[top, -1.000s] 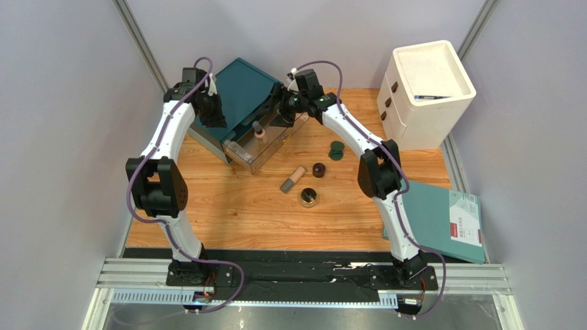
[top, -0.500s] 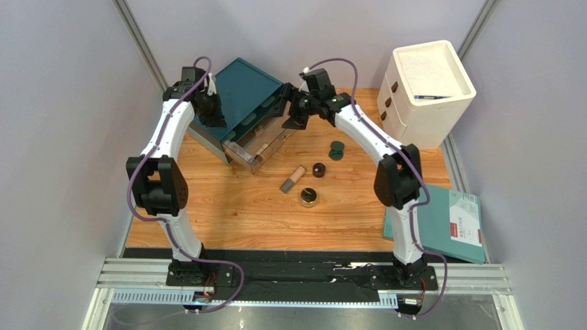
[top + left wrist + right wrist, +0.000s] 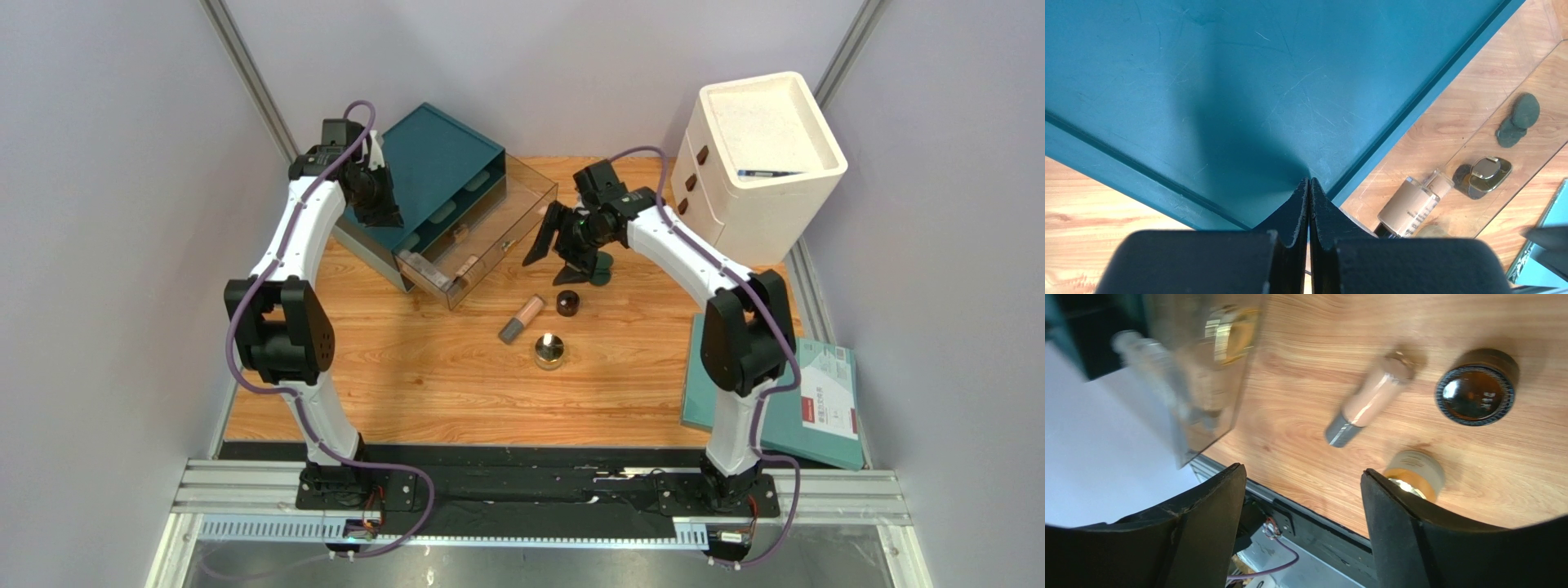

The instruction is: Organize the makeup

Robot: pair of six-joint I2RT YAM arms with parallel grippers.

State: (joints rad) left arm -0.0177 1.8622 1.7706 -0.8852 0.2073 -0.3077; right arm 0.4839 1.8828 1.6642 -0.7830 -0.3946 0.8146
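Over at the drawer (image 3: 521,202) the beige bottle (image 3: 464,262) now lies inside, the right gripper (image 3: 558,239) has backed off wide open toward the jar (image 3: 567,303), and the left gripper (image 3: 1309,184) stays pinched shut atop the box (image 3: 429,153), so that looks like one more sorted.

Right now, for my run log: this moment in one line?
left tool shut over teal box | right tool open, empty | bottle in drawer | tube, jar, compact on table

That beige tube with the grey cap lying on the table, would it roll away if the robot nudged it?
Probably, if pushed from the side: the beige tube looks round and lies on its side on the smooth wooden table. Pushed along its length, it would more likely slide. It looks small and rigid, so probably light.
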